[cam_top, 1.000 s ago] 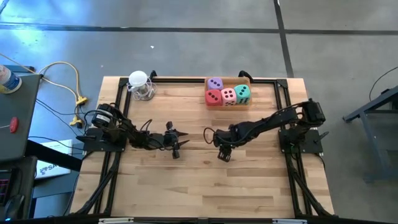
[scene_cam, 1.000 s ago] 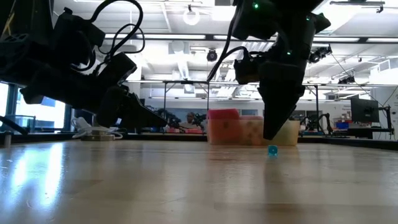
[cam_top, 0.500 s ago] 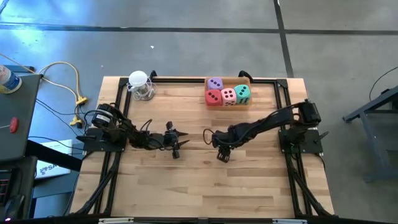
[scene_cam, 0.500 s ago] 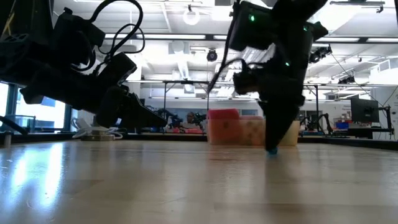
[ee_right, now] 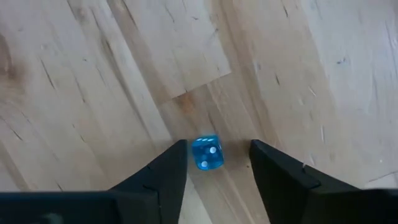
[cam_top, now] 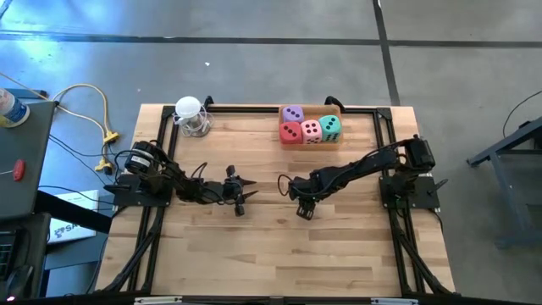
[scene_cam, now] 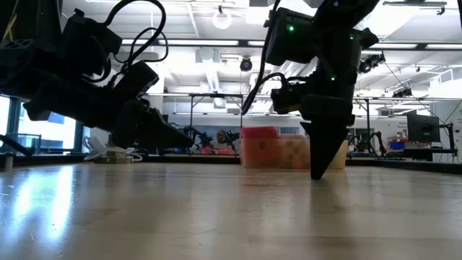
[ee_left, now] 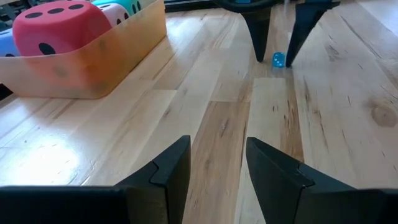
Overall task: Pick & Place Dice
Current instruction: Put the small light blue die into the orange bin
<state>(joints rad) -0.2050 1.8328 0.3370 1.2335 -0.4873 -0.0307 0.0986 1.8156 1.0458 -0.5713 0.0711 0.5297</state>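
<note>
Four large dice sit in a shallow amber tray [ee_left: 93,68] at the table's far edge: red [cam_top: 290,132], purple [cam_top: 292,113], pink [cam_top: 311,130] and teal [cam_top: 329,126]. No gripper touches them. My right gripper [ee_right: 217,147] is open at mid-table [cam_top: 303,210], pointing down with its tips at the wood. A tiny blue cube with white pips [ee_right: 207,153] lies on the table between its fingers, and a gap shows on each side in the right wrist view. My left gripper [ee_left: 217,149] is open and hovers left of centre [cam_top: 241,196], aimed at the right gripper.
A white round object on a wire stand [cam_top: 190,114] sits at the far left corner. Black frame rails [cam_top: 381,135] run along the table's sides. Bare wood [cam_top: 271,254] stretches across the near half. Lab furniture and a distant person show beyond the table in the low view.
My right gripper has come down to the table top, and its open fingers now stand around the tiny blue cube. In the low view the cube, seen beside the fingers a second ago, is now hidden behind them. The cube has stayed in place.
</note>
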